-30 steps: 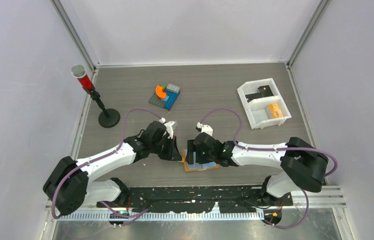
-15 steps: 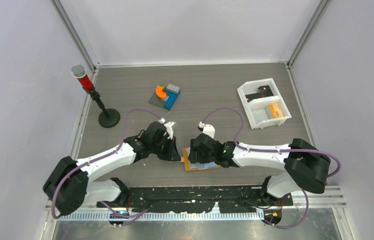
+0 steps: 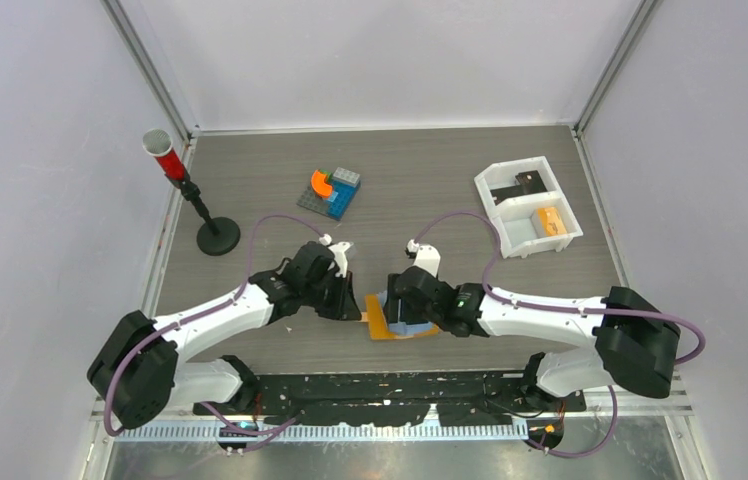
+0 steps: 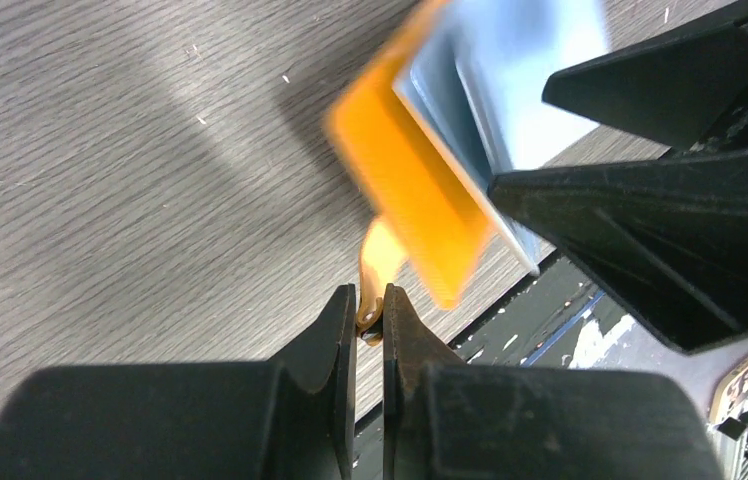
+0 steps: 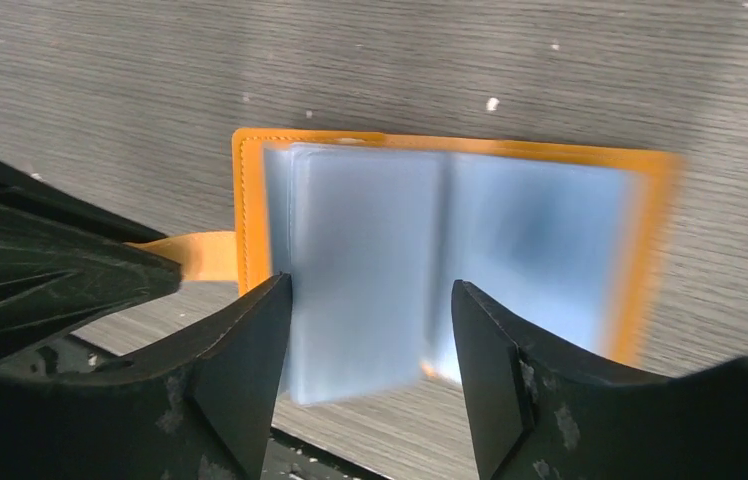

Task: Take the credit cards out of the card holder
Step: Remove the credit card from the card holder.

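**Grey table, holder held open, no card gripped yet**

Grey wood-grain table (image 3: 430,170) between pale walls. Near its front edge, between the two arms: the card holder (image 3: 378,325), open, with orange cover down and pale blue sleeves (image 5: 370,250) up.

At the holder's edge, the left gripper (image 4: 370,302), closed tight on the small orange tab (image 4: 380,255). That side of the holder seems a little raised from the table, but blurred in the left wrist view.

Above the sleeve page next to the tab, the right gripper (image 5: 368,290), wide apart, with one finger at each side of the page. Touching the plastic or not: cannot tell. Nothing between the fingers.

No credit cards visible inside the sleeves from the right wrist, and too blurred for a count. Far away at the right, a white two-compartment tray (image 3: 510,235) with a dark flat item (image 3: 527,180) in the back part, perhaps one card already out, and a small orange block (image 3: 549,220) in the front part.

Step in hand, by judgement: keeping the holder steady and open, searching for a card edge.

Next move calls for:
- a firm pinch on the tab, against sliding;
- lowering of the right fingers to the mouth of one sleeve;
- closing only on the thin card edge, not on the soft plastic;
- a straight pull along the sleeve.
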{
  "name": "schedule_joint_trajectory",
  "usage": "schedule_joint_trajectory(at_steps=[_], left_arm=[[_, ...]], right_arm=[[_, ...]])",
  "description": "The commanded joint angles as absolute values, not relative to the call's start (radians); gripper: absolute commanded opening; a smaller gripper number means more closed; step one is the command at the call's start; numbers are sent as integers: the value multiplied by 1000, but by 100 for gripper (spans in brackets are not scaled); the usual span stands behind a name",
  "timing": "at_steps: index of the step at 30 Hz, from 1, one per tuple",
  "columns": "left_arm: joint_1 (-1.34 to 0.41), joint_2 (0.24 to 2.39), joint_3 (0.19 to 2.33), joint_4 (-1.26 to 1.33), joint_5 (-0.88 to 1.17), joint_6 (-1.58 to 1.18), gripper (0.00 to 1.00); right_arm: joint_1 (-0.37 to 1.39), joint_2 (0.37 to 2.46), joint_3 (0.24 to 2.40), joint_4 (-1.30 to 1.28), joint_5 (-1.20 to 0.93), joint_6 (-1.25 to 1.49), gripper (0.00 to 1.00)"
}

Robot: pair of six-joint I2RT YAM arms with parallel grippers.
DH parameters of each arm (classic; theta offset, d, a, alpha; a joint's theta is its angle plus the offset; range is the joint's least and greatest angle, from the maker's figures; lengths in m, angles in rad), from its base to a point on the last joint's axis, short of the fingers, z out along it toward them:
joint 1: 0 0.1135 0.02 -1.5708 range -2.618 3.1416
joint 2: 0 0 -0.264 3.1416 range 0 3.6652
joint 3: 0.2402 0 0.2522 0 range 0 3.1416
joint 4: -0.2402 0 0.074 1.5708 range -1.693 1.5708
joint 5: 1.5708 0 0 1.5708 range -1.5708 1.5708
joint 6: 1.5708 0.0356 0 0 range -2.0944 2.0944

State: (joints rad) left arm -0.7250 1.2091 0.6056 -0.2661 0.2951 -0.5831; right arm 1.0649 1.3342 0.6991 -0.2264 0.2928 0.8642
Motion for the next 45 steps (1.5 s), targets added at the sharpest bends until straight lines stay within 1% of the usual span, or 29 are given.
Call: schedule_joint_trajectory(at_steps=[1,7,24,28,32,36,42,45], left_arm=[[-727,1223,635,-295,287,-551,0],[-727,1237,637,-288,294,-552,0],[-727,1268,667,-322,251,-551,0],[-727,1281,685,-341,250,-541,0],[-727,1287,705,-347,256,-541,0],[-727,1297,713,-341,274,-547,0],[-727,1302,704,-337,280,-550,0],[-727,1299,698,-335,285,-552,0]], right_arm=[[1062,1311,686,-270,376,859,68],[1061,1306,673,-269,389,847,71],[1007,1187,577,-299,399,836,70],[1003,1178,582,-281,371,800,71],[992,1167,605,-230,283,748,70],[977,1200,607,-152,193,739,70],[971,1291,617,-110,174,760,71],[970,1314,622,-115,203,766,73]])
